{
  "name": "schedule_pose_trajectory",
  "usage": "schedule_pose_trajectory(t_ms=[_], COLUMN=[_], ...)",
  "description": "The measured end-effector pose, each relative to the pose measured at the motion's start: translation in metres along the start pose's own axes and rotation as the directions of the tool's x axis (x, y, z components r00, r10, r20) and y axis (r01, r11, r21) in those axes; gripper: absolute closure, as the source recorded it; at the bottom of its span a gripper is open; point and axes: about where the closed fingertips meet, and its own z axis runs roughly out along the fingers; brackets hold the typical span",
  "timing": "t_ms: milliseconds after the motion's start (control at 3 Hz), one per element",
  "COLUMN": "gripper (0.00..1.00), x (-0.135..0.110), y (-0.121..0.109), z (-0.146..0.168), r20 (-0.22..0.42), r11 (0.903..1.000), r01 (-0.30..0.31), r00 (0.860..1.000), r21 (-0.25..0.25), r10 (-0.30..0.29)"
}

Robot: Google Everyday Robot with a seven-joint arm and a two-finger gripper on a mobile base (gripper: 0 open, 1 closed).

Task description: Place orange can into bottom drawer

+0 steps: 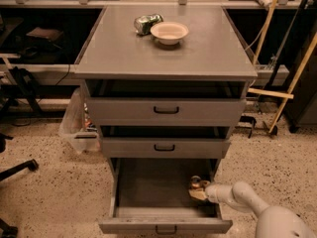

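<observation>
Item: we record the gripper (199, 191) inside the open bottom drawer (148, 185), close to its right wall, clamped on the orange can (195, 183) at its tip. High above the gripper and to its left, on the cabinet top (163, 53), we list a green and silver can (147, 24) touching a pale bowl (169, 32).

a lab: robot jaws in the bottom drawer (148, 187) of a grey cabinet (163, 53).
</observation>
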Motion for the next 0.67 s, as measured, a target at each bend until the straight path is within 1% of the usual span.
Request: schedule_pose_trajectory(t_ms=[333,667], gripper=[1.00,1.00], x=[0.0116,0.0084], y=[0.0185,0.0231], z=[0.0240,0.0280], r20=[-0.033,-0.038], r11=[0.9991,0.9987], r01=[0.004,0.014], r00=[0.999,0.999], r21=[-0.041,-0.049], r10=[-0.005,-0.016])
